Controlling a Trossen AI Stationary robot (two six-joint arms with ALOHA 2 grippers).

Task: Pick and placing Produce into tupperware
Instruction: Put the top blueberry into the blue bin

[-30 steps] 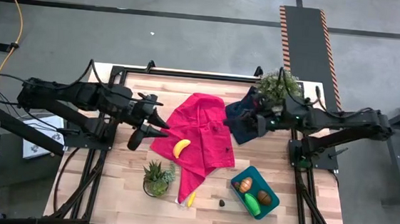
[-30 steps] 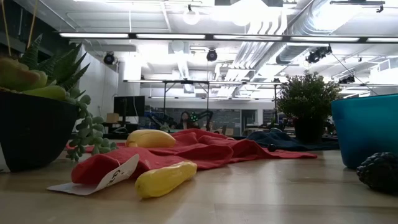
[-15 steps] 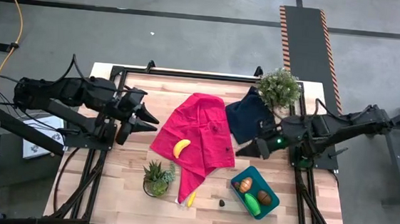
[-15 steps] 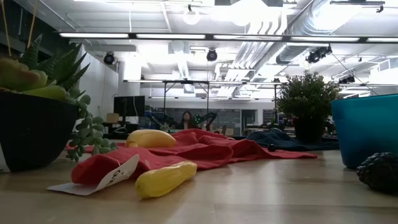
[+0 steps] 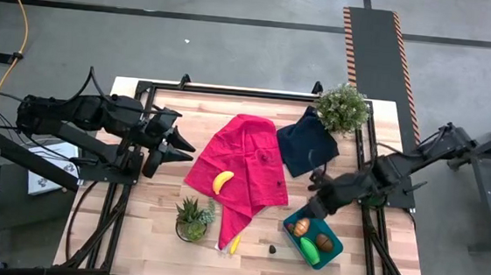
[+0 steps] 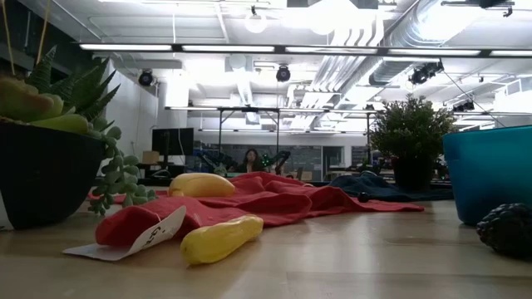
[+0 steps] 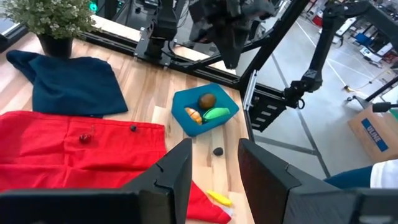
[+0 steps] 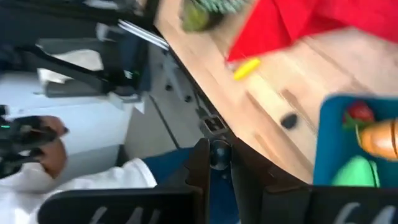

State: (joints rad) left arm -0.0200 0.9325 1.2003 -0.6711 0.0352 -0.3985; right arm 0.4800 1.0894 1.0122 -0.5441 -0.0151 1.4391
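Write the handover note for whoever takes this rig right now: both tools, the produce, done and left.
Left tool: open, empty, waiting at the table's left edge.
Right tool: holding a small dark round piece, above the teal tupperware.
Done: orange piece, green piece and brown piece are in the tupperware.
Left: one banana on the red cloth, another banana on the table at the cloth's front edge.

Left gripper (image 5: 183,148) parted, right gripper (image 5: 310,208) seemingly closed
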